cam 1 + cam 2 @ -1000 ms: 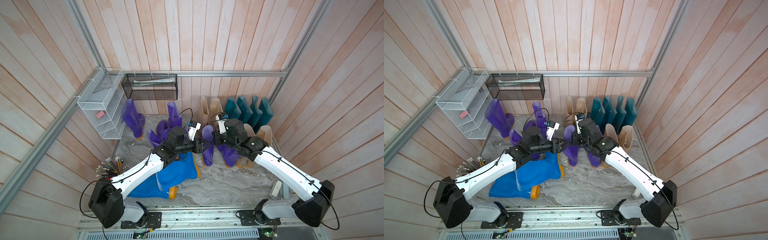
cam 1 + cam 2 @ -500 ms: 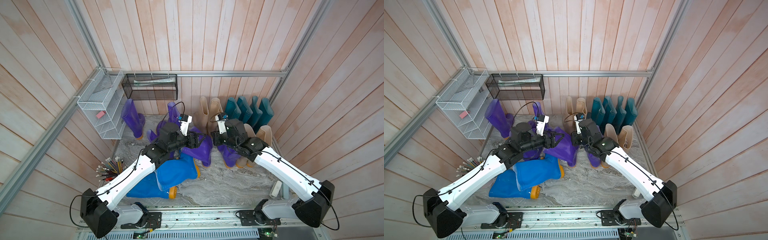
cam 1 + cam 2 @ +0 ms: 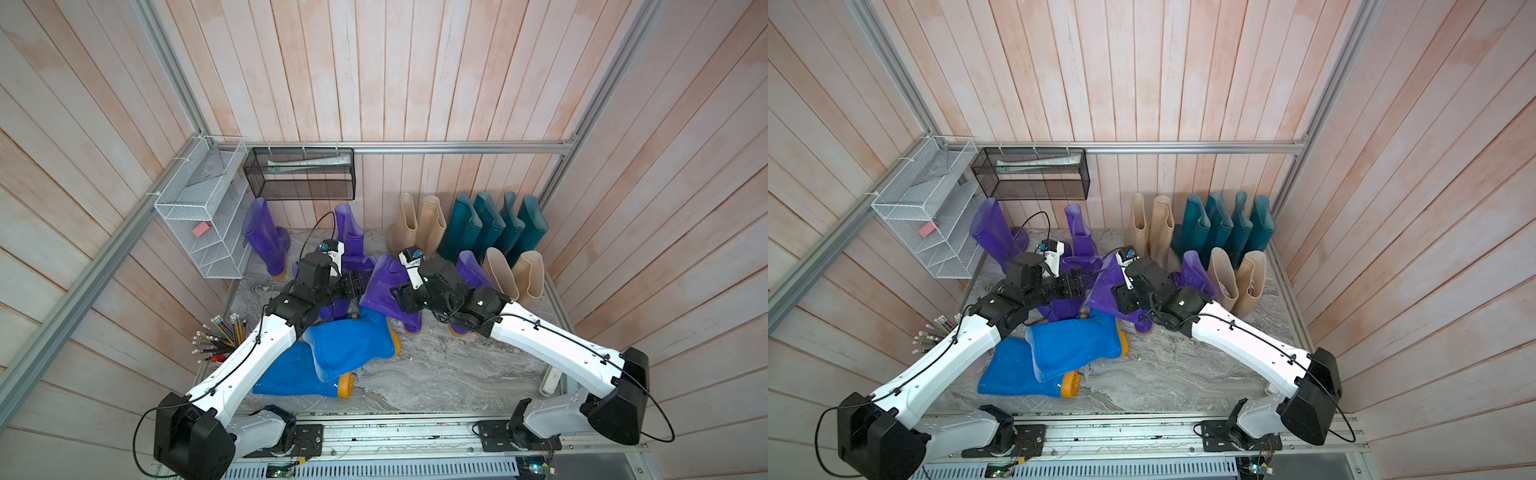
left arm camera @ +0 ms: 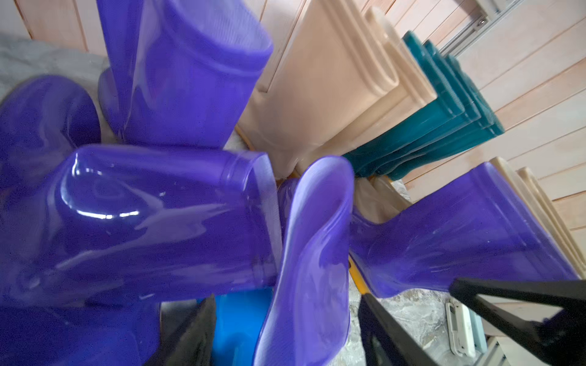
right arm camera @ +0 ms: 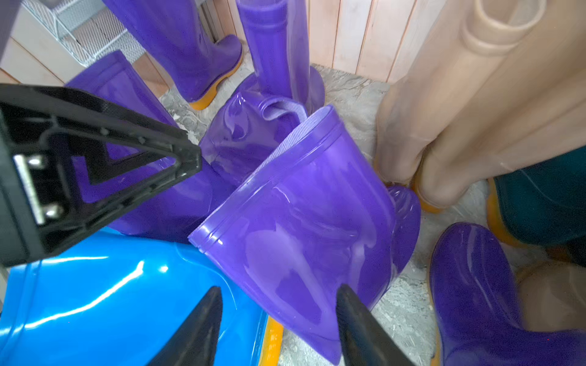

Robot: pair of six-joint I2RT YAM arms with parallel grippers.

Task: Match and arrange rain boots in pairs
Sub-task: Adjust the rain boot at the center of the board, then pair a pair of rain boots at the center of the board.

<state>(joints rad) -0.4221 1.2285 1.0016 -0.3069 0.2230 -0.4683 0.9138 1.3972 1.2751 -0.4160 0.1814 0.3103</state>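
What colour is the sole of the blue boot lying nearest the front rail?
Orange-yellow. The blue boot lies on its side, and its sole shows best in a top view.

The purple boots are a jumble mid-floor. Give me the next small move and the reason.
Probably close the right gripper on the cuff of the leaning purple boot and tip it upright. Its open jaws flank that cuff, the boot tilts over the blue boots, and a standing purple boot beside it looks like a possible mate.
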